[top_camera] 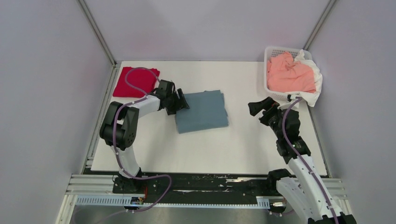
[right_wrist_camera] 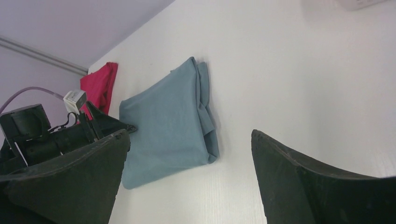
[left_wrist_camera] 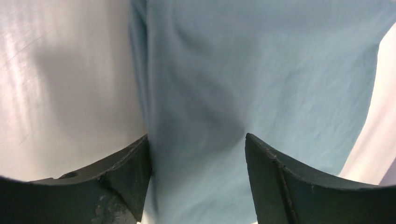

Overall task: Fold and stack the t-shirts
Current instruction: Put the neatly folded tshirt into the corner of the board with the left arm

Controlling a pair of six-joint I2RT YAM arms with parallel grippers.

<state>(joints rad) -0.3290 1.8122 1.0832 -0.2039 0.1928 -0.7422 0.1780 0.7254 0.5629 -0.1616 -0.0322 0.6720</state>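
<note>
A dusty teal-blue t-shirt [top_camera: 204, 111] lies folded in a rectangle at the table's middle; it also shows in the right wrist view [right_wrist_camera: 166, 121]. My left gripper [top_camera: 182, 101] is low over its left edge, jaws apart, with the teal cloth [left_wrist_camera: 233, 79] filling the space between the fingers [left_wrist_camera: 126, 172]. A bright red t-shirt [top_camera: 135, 81] lies folded at the back left. A salmon-pink t-shirt [top_camera: 289, 74] is bunched in the basket. My right gripper [top_camera: 257, 106] is open and empty, above bare table to the right of the teal shirt.
The white perforated basket [top_camera: 273, 50] stands at the back right corner, with a white cloth [top_camera: 314, 95] hanging over its near rim. Grey walls close the table at the left, back and right. The white tabletop [top_camera: 210, 149] stops short of the near rail.
</note>
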